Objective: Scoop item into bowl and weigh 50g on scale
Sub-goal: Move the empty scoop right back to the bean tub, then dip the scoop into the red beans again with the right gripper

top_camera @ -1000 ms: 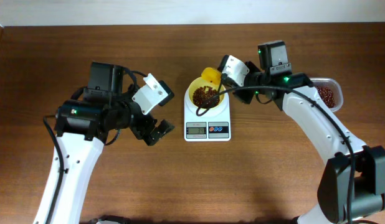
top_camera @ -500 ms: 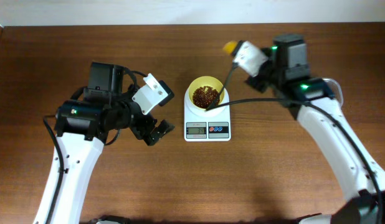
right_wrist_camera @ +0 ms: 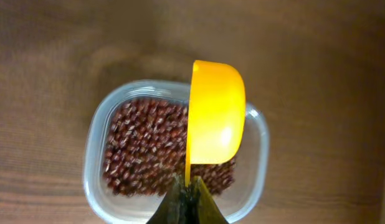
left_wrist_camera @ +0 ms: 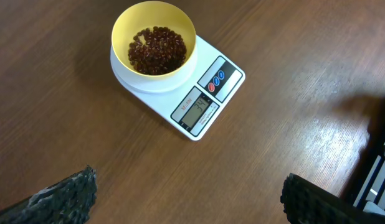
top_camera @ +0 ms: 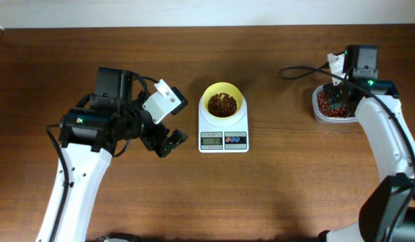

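The pale yellow bowl (top_camera: 222, 102) sits on the white scale (top_camera: 223, 128) at mid table and holds a layer of dark reddish-brown beans (left_wrist_camera: 157, 50). The bowl (left_wrist_camera: 154, 37) and scale (left_wrist_camera: 205, 104) also show in the left wrist view. More beans (right_wrist_camera: 142, 146) fill a clear plastic tub (top_camera: 320, 113) at the right. My right gripper (right_wrist_camera: 187, 193) is shut on the handle of a yellow scoop (right_wrist_camera: 215, 112), held on its side above the tub (right_wrist_camera: 99, 137). My left gripper (top_camera: 168, 142) is open and empty, left of the scale.
A black cable (top_camera: 303, 69) hangs in a loop from my right arm. The wooden table (top_camera: 274, 188) stretches in front of the scale. The table's far edge runs along the top of the overhead view.
My right arm has swung from above the bowl to the right, carrying the scoop over to the tub. The left arm has not moved.
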Motion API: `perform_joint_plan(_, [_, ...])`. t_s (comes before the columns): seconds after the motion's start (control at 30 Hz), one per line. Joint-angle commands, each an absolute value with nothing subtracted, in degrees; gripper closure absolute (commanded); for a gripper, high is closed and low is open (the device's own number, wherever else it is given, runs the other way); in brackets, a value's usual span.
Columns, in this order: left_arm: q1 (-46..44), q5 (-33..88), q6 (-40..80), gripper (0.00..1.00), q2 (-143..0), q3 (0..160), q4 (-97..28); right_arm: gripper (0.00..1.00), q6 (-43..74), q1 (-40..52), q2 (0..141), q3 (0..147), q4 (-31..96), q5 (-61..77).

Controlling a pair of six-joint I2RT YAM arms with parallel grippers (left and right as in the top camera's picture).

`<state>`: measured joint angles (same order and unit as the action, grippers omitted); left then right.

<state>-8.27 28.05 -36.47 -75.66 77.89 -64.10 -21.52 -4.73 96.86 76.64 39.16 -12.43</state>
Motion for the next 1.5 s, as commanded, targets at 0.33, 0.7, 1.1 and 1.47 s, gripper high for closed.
perform_joint_plan(0.33, [-8.08, 28.03, -37.36, 0.01, -75.96, 77.71, -64.20, 0.96, -15.64, -4.91, 100.20, 76.27, 45.67, -12.01])
perform_joint_plan(0.7, [-8.08, 28.03, -37.36, 0.01, -75.96, 77.71, -64.18, 0.96, -14.46, -4.91, 100.18, 76.29, 46.33, -3.18])
perform_joint_plan(1.1, [-8.08, 28.03, -37.39, 0.01, -75.96, 77.71, -64.18, 0.96, -6.33, -16.51, 100.18, 76.29, 46.57, 18.52])
perform_joint_plan(1.47, [-8.08, 28.03, -37.36, 0.01, -75.96, 77.71, -64.18, 0.96, -6.35, -23.38, 100.18, 76.29, 47.00, 30.48])
